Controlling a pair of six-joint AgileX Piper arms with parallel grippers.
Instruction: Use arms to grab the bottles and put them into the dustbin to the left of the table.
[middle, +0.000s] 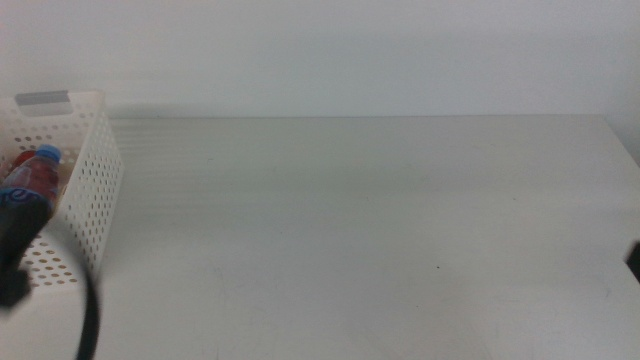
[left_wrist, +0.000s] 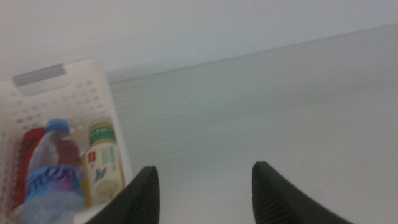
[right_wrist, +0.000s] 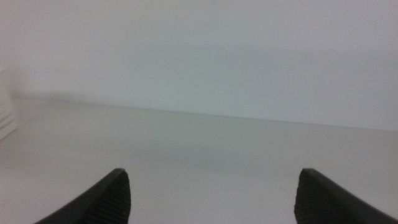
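a white table (middle: 360, 230) runs to a pale wall. at nine o'clock stands the dustbin (middle: 95, 180), holding the water bottle (left_wrist: 53, 177), the yellow bottle (left_wrist: 104, 171) and the can (left_wrist: 30, 155). the left gripper (left_wrist: 205, 196) hangs beside it, jaws spread and bare; the right gripper (right_wrist: 211, 199) waits at three o'clock, jaws wide.
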